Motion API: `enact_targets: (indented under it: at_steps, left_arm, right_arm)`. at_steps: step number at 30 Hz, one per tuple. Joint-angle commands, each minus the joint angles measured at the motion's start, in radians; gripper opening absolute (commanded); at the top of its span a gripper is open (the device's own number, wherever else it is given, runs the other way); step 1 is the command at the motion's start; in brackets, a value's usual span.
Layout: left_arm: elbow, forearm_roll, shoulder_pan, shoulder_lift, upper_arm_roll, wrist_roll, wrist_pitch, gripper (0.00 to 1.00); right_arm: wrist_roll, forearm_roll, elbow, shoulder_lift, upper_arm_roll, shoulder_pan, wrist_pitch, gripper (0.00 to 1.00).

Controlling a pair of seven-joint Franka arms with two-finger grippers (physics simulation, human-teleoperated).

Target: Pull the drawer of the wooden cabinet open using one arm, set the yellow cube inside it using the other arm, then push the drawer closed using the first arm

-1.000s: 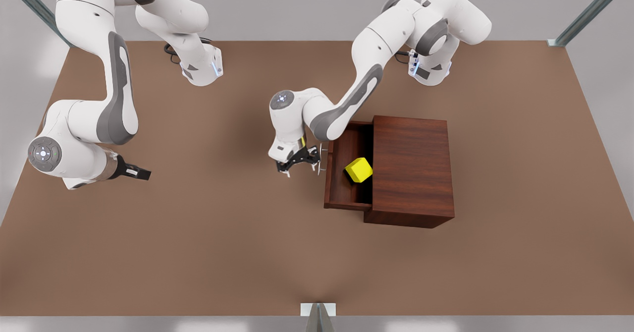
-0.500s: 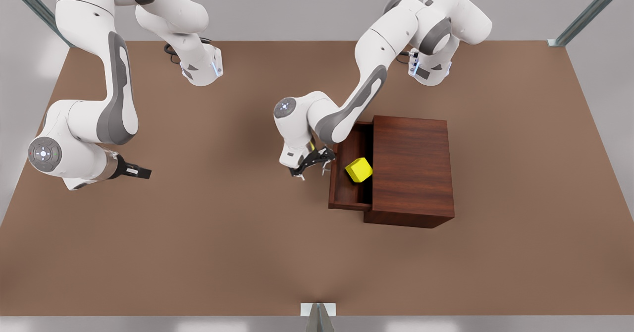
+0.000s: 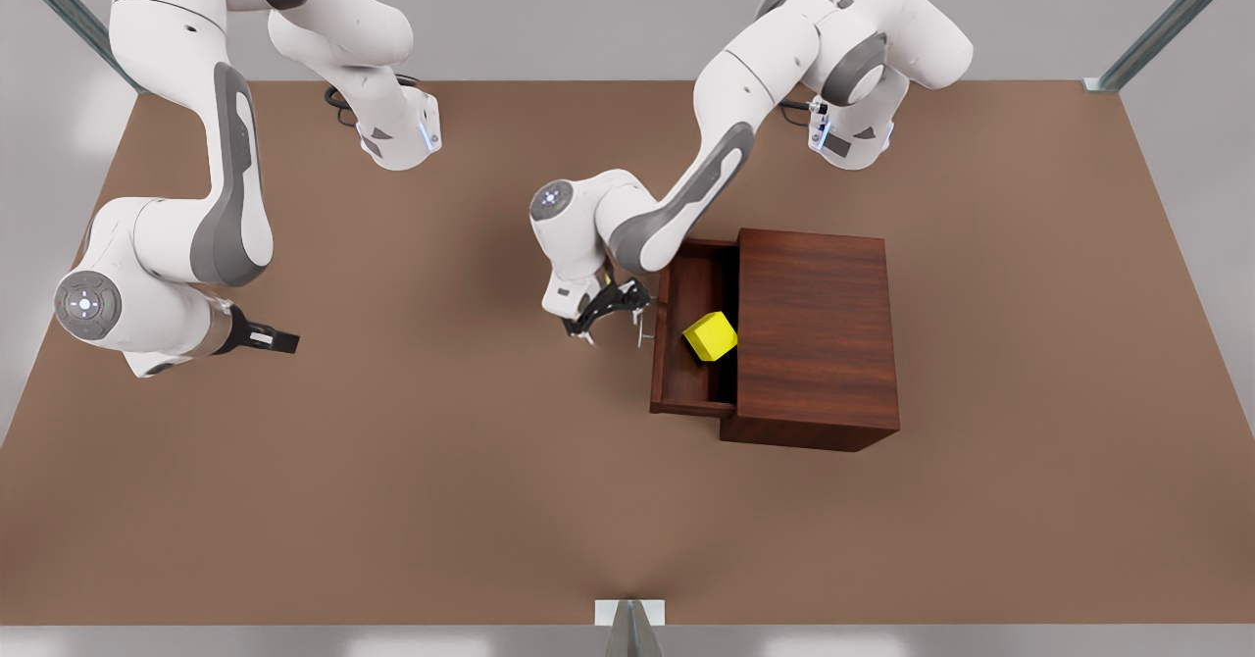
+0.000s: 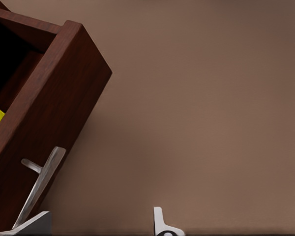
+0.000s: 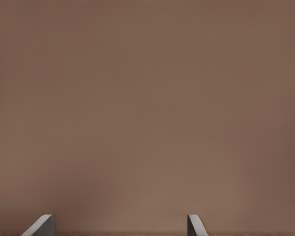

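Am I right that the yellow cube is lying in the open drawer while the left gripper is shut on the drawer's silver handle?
Not quite. The yellow cube does lie in the open drawer, but the left gripper is open beside the handle, not shut on it. The left wrist view shows its fingers spread apart, with the handle next to one finger.

Simulated robot test cell: bare brown tabletop (image 3: 392,500), plain grey walls, metal corner struts (image 3: 1167,25)
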Motion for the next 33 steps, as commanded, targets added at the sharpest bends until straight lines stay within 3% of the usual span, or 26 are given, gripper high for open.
enact_targets:
  at_steps: [1, 6, 17, 33]
  left_arm:
    - [-0.005, 0.000, -0.009, -0.001, 0.000, -0.056, 0.005, 1.00]
    - [-0.092, 0.002, -0.009, -0.077, 0.002, 0.000, -0.035, 1.00]
    - [-0.104, 0.009, 0.034, -0.077, 0.011, 0.060, -0.026, 1.00]
    - [-0.129, 0.008, -0.018, -0.062, 0.008, 0.008, -0.017, 1.00]
  right_arm:
    - [-0.012, 0.001, 0.002, -0.001, 0.001, 0.000, 0.000, 1.00]
    - [-0.012, 0.001, 0.000, -0.001, 0.001, 0.000, 0.000, 1.00]
    - [-0.012, 0.001, 0.000, 0.000, -0.001, 0.000, 0.000, 1.00]
    - [-0.012, 0.001, 0.002, 0.000, -0.001, 0.000, 0.000, 1.00]
